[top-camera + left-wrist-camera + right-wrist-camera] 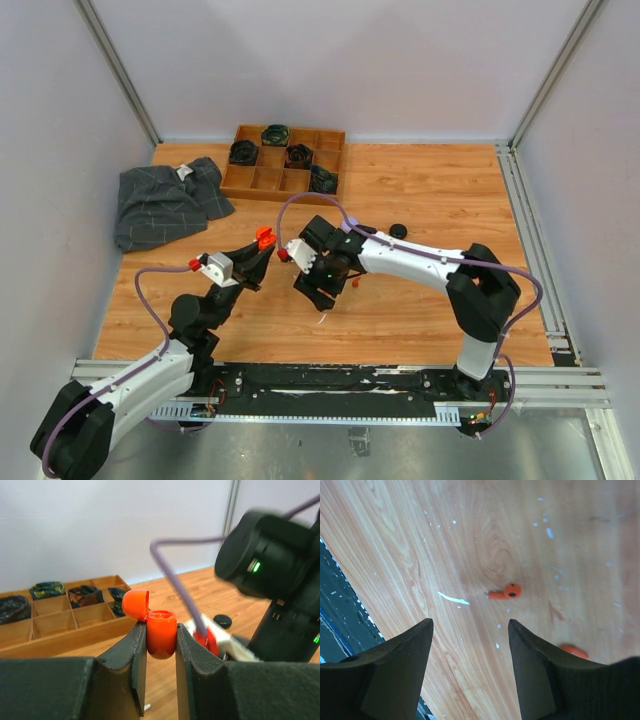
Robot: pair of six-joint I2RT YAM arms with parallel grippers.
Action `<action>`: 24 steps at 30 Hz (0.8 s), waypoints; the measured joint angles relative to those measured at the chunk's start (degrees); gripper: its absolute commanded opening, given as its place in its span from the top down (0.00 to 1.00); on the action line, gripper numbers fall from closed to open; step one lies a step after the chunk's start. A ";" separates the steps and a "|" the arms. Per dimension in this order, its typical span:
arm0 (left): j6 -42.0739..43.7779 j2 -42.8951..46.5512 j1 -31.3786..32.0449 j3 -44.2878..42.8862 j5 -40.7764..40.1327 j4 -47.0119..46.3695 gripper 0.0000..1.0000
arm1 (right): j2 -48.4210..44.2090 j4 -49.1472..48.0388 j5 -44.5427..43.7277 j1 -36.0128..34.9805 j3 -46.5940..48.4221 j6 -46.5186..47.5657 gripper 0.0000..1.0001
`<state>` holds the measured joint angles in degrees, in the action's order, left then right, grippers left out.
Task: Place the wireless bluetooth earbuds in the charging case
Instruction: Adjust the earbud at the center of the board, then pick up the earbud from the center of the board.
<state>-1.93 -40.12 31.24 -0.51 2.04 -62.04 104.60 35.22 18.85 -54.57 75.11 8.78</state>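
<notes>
L gripper (161,630) is clenched on the orange charging case (161,639), held up off the table (545,540). Case's long axis is upright, mouth up, lid (135,603) flipped open toward the pic's left. R gripper (470,626) is released, jaws wide, above an orange earbud (506,592) lying flat on the wood. In R wrist view its long axis runs sideways: stem left, round head right.

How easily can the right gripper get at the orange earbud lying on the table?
Probably easily, yes: the right gripper hangs open just above the orange earbud, which lies alone on the table with nothing covering it.
</notes>
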 measured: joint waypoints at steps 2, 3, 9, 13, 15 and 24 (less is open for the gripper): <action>0.00 -0.09 -0.02 0.00 0.17 1.01 1.00 | -2.32 -0.20 -2.58 0.00 -0.09 -1.29 0.42; 0.00 -0.20 -0.02 0.00 0.17 1.33 1.00 | -3.45 -0.39 -4.04 0.00 -0.09 -2.23 0.44; -0.02 -0.48 -0.02 0.00 0.44 2.19 1.00 | -4.17 -1.66 -10.54 0.24 -0.09 -9.27 0.53; -0.22 -0.46 -0.02 0.00 0.66 2.21 1.00 | -2.32 -3.17 -11.85 0.26 -0.09 -13.05 0.56; -0.33 -0.39 -0.02 0.00 0.68 2.21 1.00 | -1.25 -4.02 -11.87 0.26 -0.09 -14.29 0.59; -0.81 -0.35 -0.02 0.00 1.40 2.23 1.00 | 3.10 -6.49 -11.93 0.26 -0.22 -17.59 0.63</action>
<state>-2.74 -40.47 31.22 -0.51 3.44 -59.81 107.70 28.73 6.92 -54.30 74.89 -8.82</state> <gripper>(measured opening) 0.266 0.376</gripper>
